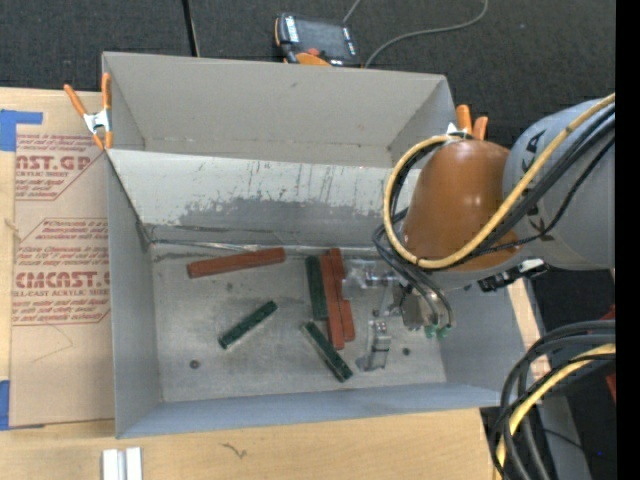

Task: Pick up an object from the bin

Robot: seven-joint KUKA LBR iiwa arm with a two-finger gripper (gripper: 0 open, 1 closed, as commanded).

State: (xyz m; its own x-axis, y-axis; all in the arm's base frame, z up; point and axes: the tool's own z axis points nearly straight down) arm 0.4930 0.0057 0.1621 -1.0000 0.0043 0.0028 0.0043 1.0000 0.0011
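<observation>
Loosely: red sticks [236,263], green sticks [247,324] in bin [250,148]; tool [378,350] just beside, state unclear.

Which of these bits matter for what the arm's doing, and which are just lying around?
In the job: gripper; grey bin; heap of green and red-brown bars beside the gripper.
Lying about: lone red-brown bar, back left; lone green bar, left of the heap; black box outside the bin.

Even, fairly bright light falls from above on the bin [270,118], palest on its far wall at 12 o'clock, with soft shadow under the arm [565,198] at 3 o'clock and a faint sheen on its orange cover [455,208].
</observation>
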